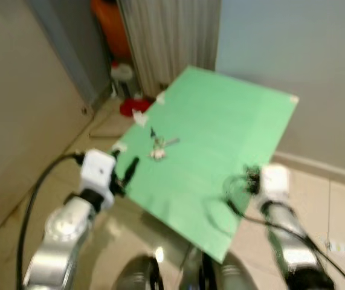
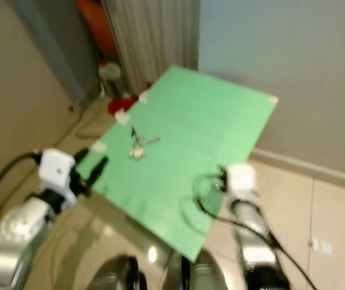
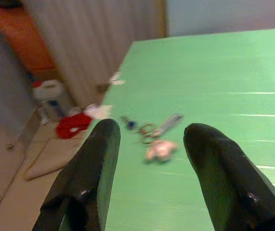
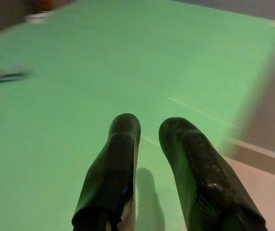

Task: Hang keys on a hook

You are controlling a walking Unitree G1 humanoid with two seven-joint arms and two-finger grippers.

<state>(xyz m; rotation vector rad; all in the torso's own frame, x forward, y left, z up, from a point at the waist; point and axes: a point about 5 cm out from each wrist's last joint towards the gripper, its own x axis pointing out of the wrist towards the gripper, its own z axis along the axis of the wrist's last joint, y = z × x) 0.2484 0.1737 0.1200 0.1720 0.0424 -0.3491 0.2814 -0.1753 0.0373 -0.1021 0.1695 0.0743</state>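
Observation:
A small bunch of keys (image 1: 159,148) with a pale fob lies on the green tabletop (image 1: 220,115), toward its left side. My left gripper (image 1: 127,169) hovers at the table's left edge, a short way in front of the keys (image 3: 154,137), and its fingers (image 3: 98,159) stand open with nothing between them. At the table's near right edge my right gripper (image 1: 249,177) points over the green surface (image 4: 127,57). Its fingers (image 4: 120,144) are shut and hold nothing. The head views are somewhat blurred.
Grey curtains (image 1: 166,36) and an orange object (image 1: 109,24) stand beyond the table's far left corner. A white container (image 1: 122,75) and a red item (image 1: 135,107) lie on the floor there. White scraps (image 1: 139,116) sit at the table's left edge. A wall (image 1: 293,48) runs behind the right side.

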